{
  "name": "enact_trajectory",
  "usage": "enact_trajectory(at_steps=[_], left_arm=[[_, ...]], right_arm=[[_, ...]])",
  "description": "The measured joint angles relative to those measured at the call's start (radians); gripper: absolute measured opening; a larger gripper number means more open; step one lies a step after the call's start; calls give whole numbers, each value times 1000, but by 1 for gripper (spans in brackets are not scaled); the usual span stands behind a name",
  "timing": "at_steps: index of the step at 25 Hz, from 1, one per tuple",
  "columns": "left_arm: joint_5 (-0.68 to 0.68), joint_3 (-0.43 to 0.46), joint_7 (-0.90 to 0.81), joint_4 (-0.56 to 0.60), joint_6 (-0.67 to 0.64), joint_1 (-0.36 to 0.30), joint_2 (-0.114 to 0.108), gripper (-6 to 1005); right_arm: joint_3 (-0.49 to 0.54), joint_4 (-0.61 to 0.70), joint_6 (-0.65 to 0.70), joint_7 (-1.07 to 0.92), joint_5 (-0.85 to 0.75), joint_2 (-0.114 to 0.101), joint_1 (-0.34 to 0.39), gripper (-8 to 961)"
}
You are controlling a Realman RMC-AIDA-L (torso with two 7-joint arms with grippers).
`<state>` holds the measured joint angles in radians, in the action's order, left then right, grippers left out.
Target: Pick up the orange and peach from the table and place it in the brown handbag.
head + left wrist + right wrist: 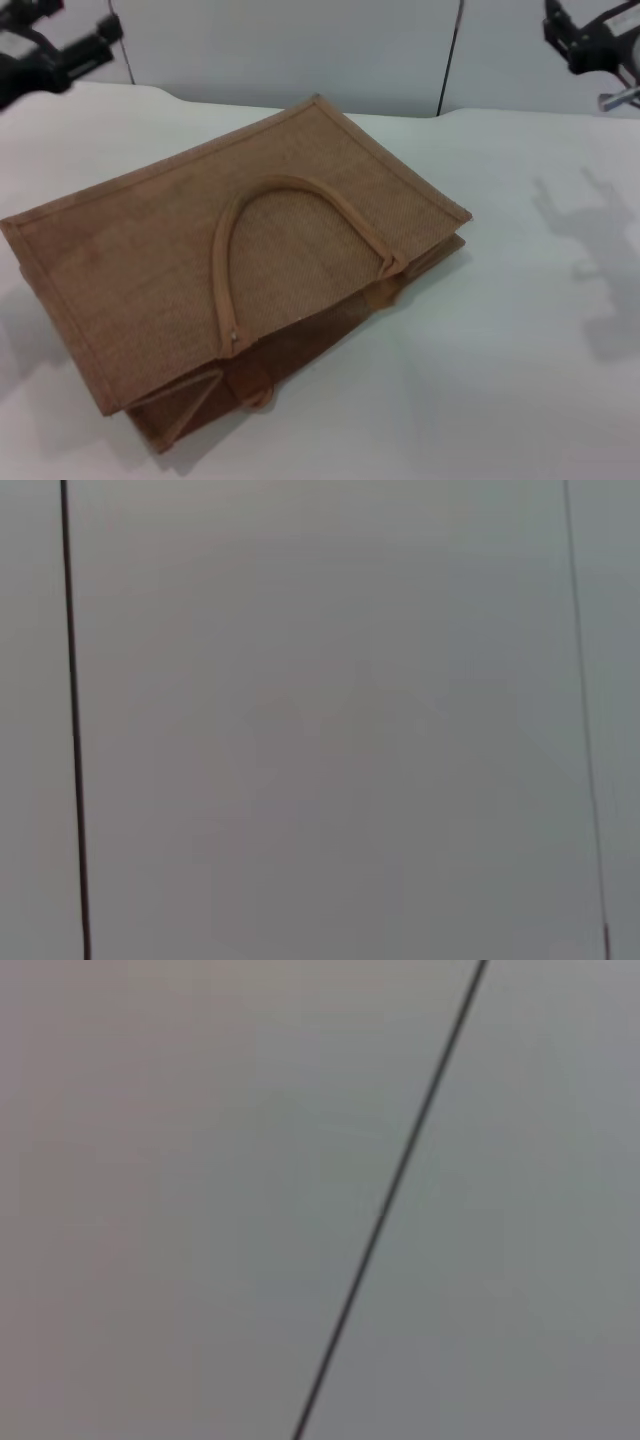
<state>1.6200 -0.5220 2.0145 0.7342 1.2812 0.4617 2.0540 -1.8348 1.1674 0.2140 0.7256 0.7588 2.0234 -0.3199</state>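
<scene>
Across the middle of the head view, the brown handbag [180, 270] lies flat on its side on the table [520, 350], turned at a slant so that 1 corner points to the upper centre of the frame and another to the lower left. Its 1 looped handle [290, 190] rests folded back over the upper face, arching toward the top of the frame, and a second handle [255, 395] peeks out from under the lower edge. The mouth of the bag faces the lower right, its sides pressed nearly together.

Neither the orange nor the peach shows in any view.

At the upper left corner of the frame, the left gripper [60, 55] hangs raised above the table's far edge, well apart from the bag; whether its fingers are wide or narrow cannot be told. At the upper right corner, the right gripper [590, 45] is likewise raised and well apart from the bag, casting a shadow [595, 260] on the table at the right; its finger spread cannot be told either.

Both wrist views show only pale wall panels [320, 720] with thin dark seams [390, 1200].
</scene>
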Motion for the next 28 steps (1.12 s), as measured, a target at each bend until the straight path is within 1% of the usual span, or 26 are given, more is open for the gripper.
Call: enact_trajectory(at_steps=[1, 3, 6, 8, 9, 12, 13, 14, 17, 20, 24, 28], left_arm=[[15, 0, 55, -49, -16, 10, 0, 871], [60, 1, 187, -160, -53, 41, 0, 871], [155, 7, 374, -329, -127, 95, -3, 870], [228, 10, 491, -431, -170, 125, -5, 869], [282, 10, 568, -493, -185, 142, -6, 869], [396, 11, 696, -583, -186, 164, -6, 868], [491, 11, 788, -657, -183, 186, -6, 868], [491, 11, 788, -657, -183, 186, -6, 868], [541, 10, 825, -711, -186, 204, -7, 867], [542, 11, 826, -726, -193, 206, -7, 866], [543, 10, 826, -731, -208, 209, -8, 865], [542, 6, 827, -732, -227, 212, -9, 750]], right_arm=[[0, 0, 0, 0, 0, 0, 0, 680], [-60, -104, 166, -28, 4, 0, -21, 679], [-137, -273, 324, -122, 6, -1, -85, 678], [-190, -404, 390, -231, 4, -2, -142, 677], [-202, -434, 403, -259, 3, -2, -155, 677], [-245, -565, 480, -340, 2, -1, -209, 678], [-252, -603, 500, -356, 4, 0, -224, 678], [-258, -638, 515, -378, 6, 1, -238, 678], [-264, -683, 521, -448, 6, 1, -258, 678], [-266, -700, 522, -512, 3, 1, -265, 678], [-267, -714, 520, -518, 3, 0, -274, 678], [-277, -726, 519, -518, 2, 0, -281, 678]])
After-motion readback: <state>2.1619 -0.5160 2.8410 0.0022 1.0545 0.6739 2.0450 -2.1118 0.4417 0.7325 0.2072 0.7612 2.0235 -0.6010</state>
